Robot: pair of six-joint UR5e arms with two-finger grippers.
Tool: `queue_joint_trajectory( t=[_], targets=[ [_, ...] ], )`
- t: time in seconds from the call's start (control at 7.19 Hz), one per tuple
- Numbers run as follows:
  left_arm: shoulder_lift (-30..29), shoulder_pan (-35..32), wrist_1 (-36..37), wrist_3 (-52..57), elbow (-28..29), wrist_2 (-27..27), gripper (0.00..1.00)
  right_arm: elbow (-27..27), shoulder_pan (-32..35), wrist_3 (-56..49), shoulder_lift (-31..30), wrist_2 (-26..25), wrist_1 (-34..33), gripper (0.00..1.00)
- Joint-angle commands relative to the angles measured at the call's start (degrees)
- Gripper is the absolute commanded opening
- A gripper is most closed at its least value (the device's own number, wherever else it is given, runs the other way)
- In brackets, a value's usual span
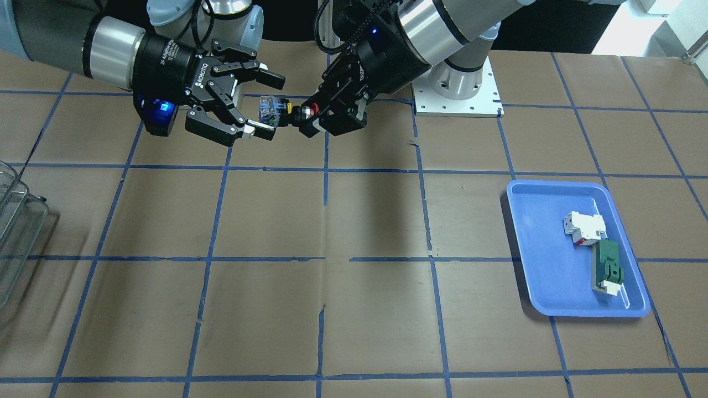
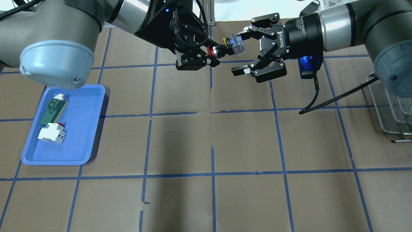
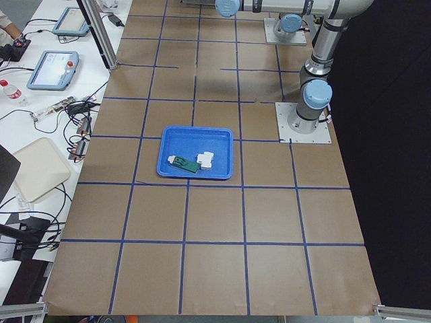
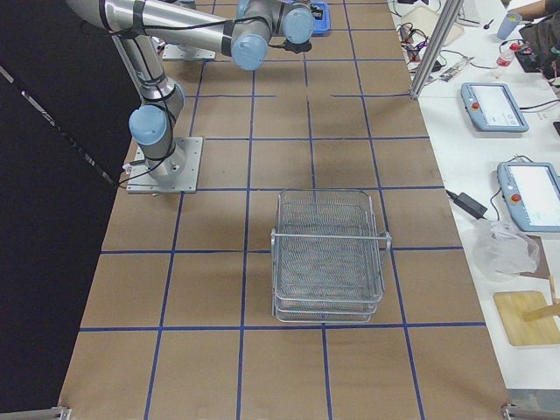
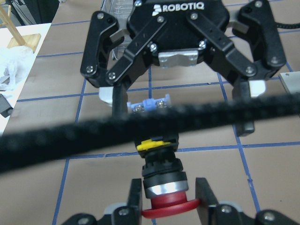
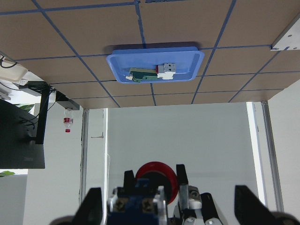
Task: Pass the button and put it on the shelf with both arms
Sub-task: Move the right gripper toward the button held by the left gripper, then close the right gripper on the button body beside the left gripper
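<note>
The button (image 2: 225,48) is held in the air between both arms over the table's far middle. My left gripper (image 2: 211,53) is shut on its red cap (image 5: 168,207). The clear bluish block (image 1: 269,109) points at my right gripper (image 2: 238,51), which is open with a finger on each side of the block and a gap at both. The right wrist view shows the block (image 6: 140,199) between its spread fingers (image 6: 93,206). The wire-mesh shelf (image 4: 328,254) stands on the table at my right end (image 2: 386,106).
A blue tray (image 2: 87,129) at my left holds a white-and-red breaker (image 2: 51,132) and a green flat part (image 2: 53,109). Blue tape lines grid the brown table. The arm base plate (image 1: 456,94) sits at the robot's edge.
</note>
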Motion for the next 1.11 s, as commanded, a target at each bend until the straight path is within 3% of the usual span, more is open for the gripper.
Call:
queue_joint_trajectory(
  t=[0.0,0.28,0.42,0.56,0.83,0.97],
  targets=[
    [0.29,-0.02,-0.03,0.0,-0.62,-0.09,0.0,-0.35,0.24,0.28,0.05,0.06,-0.04,0.98],
    [0.55,-0.02,0.06,0.0,-0.62,-0.18,0.0,-0.44,0.24,1.51,-0.39,0.06,-0.57,0.96],
    [0.55,-0.02,0.06,0.0,-0.62,-0.09,0.0,-0.35,0.24,1.08,-0.21,0.06,-0.74,0.83],
    [0.64,-0.02,0.06,-0.08,-0.62,-0.18,0.0,-0.35,0.24,1.07,-0.3,0.15,-0.75,0.66],
    [0.64,-0.02,0.06,0.0,-0.62,-0.18,0.0,-0.35,0.24,0.9,-0.39,0.41,-0.83,0.08],
    [0.72,-0.02,0.06,-0.08,-0.62,-0.18,0.0,-0.26,0.24,1.16,-0.39,2.15,-0.75,0.0]
  ],
)
